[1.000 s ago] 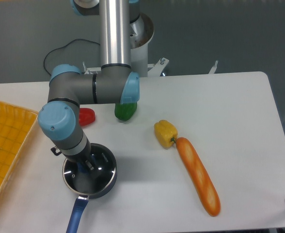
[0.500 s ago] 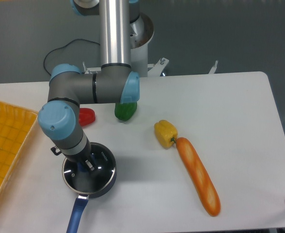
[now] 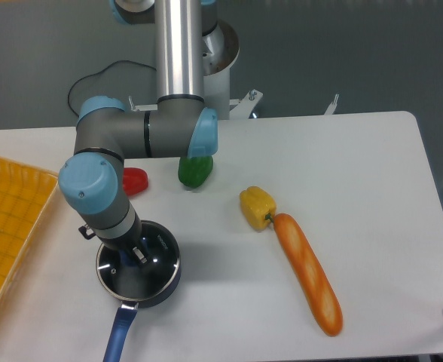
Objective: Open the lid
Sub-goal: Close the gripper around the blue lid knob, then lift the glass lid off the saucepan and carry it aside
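Jaws first — and they are mostly hidden under the wrist, so I cannot tell whether they are spread or pinching anything; the gripper (image 3: pixel 138 255) sits right down at the blue centre knob (image 3: pixel 140 257) of the lid (image 3: pixel 148 273), only a sliver of blue showing beneath it. That lid lies flat on the dark blue saucepan (image 3: pixel 170 285), its thin metal rim matching the pan's mouth, glass catching bright glints. From the pan, the blue handle (image 3: pixel 117 336) runs down toward the near table edge.

Against the frame a second ago, the change is small: the elbow and wrist have shifted a touch up and left, and the reflections on the glass have moved — the lid looks barely displaced, still seated on the pan. Half a second back, much the same picture.

Around it on the white table (image 3: pixel 357 188): a red pepper (image 3: pixel 135 180) peeks out behind the forearm, a green pepper (image 3: pixel 194 172) sits below the blue elbow cap, well apart from the pan. Further right a yellow pepper (image 3: pixel 256 206) touches the top end of a long orange baguette (image 3: pixel 309 275). At far left, a yellow basket (image 3: pixel 10 226) juts in. None of these have moved.
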Robot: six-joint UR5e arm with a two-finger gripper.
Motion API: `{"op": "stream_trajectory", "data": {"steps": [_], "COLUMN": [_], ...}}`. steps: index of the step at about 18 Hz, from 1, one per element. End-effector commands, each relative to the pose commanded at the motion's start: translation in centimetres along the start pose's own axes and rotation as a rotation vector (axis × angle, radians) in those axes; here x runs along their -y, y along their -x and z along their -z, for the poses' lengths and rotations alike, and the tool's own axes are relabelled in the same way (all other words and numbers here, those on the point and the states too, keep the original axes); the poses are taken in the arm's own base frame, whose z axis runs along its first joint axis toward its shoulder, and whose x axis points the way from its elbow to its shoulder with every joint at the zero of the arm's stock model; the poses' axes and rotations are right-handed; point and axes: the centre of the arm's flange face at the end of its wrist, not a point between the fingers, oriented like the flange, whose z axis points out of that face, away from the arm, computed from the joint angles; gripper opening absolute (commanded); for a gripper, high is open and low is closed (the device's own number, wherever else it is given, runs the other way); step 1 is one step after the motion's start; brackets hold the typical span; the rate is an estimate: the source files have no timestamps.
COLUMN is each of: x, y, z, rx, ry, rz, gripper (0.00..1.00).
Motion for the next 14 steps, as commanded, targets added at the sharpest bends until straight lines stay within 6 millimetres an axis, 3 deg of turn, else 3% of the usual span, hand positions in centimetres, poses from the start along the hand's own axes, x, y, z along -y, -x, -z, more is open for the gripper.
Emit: {"op": "stream_trajectory", "data": {"steps": [8,14], "x": [-4.2,-8.5], "y": [2.1,5.4], "z": [3.3,3.6], "rx": [0.007,-0.004], "ry": [-0.004,0.015], "rz": [0.033,0.059], "gripper": [0.47,0.47]}}
